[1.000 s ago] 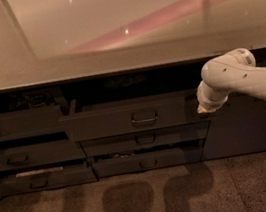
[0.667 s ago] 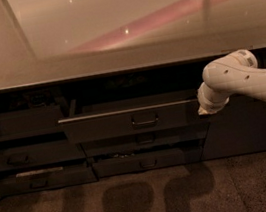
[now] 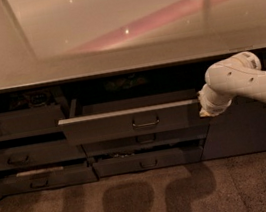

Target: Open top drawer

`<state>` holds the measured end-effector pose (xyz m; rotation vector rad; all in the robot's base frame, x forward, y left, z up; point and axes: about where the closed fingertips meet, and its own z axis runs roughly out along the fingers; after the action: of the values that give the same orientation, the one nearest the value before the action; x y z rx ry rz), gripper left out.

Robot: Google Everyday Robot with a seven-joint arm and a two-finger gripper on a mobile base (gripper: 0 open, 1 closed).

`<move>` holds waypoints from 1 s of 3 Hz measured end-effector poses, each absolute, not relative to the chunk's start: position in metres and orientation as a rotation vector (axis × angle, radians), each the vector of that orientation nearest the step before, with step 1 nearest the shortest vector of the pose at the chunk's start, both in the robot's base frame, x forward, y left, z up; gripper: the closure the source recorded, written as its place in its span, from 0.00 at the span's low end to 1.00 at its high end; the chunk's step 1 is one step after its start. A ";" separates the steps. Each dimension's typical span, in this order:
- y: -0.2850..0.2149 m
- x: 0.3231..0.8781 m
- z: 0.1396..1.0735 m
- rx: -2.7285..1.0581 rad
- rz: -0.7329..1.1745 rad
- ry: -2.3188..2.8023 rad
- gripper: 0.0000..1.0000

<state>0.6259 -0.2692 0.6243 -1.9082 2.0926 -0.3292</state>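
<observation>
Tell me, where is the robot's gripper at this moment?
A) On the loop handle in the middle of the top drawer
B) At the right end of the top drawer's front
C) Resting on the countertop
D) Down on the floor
B: the gripper is at the right end of the front of the top drawer, which is pulled out, and the handle at the drawer's centre is free.

bench [image 3: 115,60]: one, pale top
drawer fronts [image 3: 25,156]: six, in two columns of three
top drawer [image 3: 106,126]: one, the widest, standing out past the others
loop handles [image 3: 145,121]: six, one on each front
arm [image 3: 250,80]: one, white
pincer [image 3: 206,111]: one, at the top drawer's right end
</observation>
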 end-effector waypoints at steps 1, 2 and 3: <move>-0.269 0.626 0.627 -1.908 -0.329 2.092 1.00; -0.270 0.617 0.624 -1.920 -0.324 2.083 1.00; -0.270 0.617 0.627 -1.920 -0.324 2.083 1.00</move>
<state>0.6166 -0.2698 0.6265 -1.9204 2.0832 -0.3238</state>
